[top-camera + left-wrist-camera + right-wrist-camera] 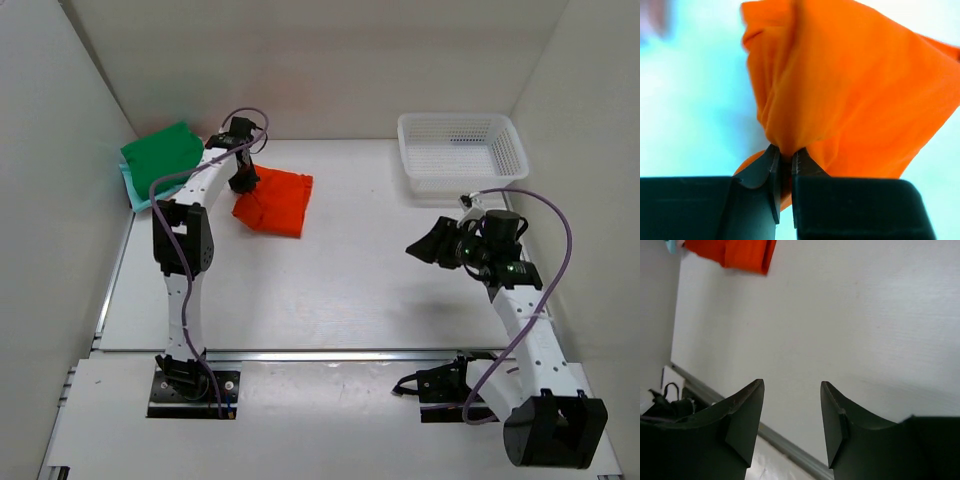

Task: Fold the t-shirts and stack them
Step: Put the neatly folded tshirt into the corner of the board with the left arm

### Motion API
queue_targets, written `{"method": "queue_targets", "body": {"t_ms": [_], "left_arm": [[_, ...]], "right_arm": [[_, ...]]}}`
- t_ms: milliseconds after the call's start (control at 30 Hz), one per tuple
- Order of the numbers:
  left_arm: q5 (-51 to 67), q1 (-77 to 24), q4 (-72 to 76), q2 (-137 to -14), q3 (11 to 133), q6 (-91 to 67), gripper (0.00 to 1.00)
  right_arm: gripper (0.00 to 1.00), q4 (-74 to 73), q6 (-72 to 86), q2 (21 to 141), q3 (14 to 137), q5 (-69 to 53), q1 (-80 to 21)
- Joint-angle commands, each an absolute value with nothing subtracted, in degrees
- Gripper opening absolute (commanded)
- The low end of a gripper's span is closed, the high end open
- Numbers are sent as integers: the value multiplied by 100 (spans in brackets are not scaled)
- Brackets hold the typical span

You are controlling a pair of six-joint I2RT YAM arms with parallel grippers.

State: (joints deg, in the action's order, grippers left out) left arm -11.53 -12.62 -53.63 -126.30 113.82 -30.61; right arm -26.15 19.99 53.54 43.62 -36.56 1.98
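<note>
Left gripper pinches the orange shirt
Its jaws are closed on a fold, toward the far left corner of the table; right gripper hangs half open, empty

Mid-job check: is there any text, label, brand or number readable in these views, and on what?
None readable in any view.
No print or tag shows on the orange shirt.
The green shirt is plain.
The basket shows no label.
</note>
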Motion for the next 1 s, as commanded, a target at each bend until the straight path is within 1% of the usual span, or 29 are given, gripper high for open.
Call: {"method": "queue_targets", "body": {"t_ms": [0,100,267,333,433,600,667,767,833,967], "left_arm": [[-2238,-1519,-5678,-12927,12180,-1585,0],[-2662,-1582,-5415,-12885,12200,-1232,0],[-3243,-1425,-4774,-12603,12024,-748,0],[-3069,-1320,-4615,-12472,12058,-432,0],[-2866,-1082,-4473,-12445,12417,-369,0],[-2594,-809,-4351,-12349,12753,-316,0],[-2488,-712,-4307,-12366,13068,-299,0],[-2189,-677,-4263,-12489,13472,-325,0],[-2101,-659,-4219,-12533,13640,-352,0],[-2074,-659,-4140,-12533,14001,-413,0]], "right_arm": [[46,-2180,2469,4870,3974,-4069,27],[46,-2162,2496,4807,3850,-4139,26],[46,-2022,2680,5132,3788,-4253,-394],[45,-1907,2681,5194,3797,-4228,-579],[45,-1898,2725,5396,3823,-4219,-869],[44,-1820,2751,5712,3981,-4237,-975],[44,-1828,2742,5835,4025,-4254,-1063],[44,-1802,2804,6046,4096,-4263,-1274],[43,-1846,2778,6178,4297,-4236,-1345],[43,-2074,2646,6486,4552,-4157,-1441]]}}
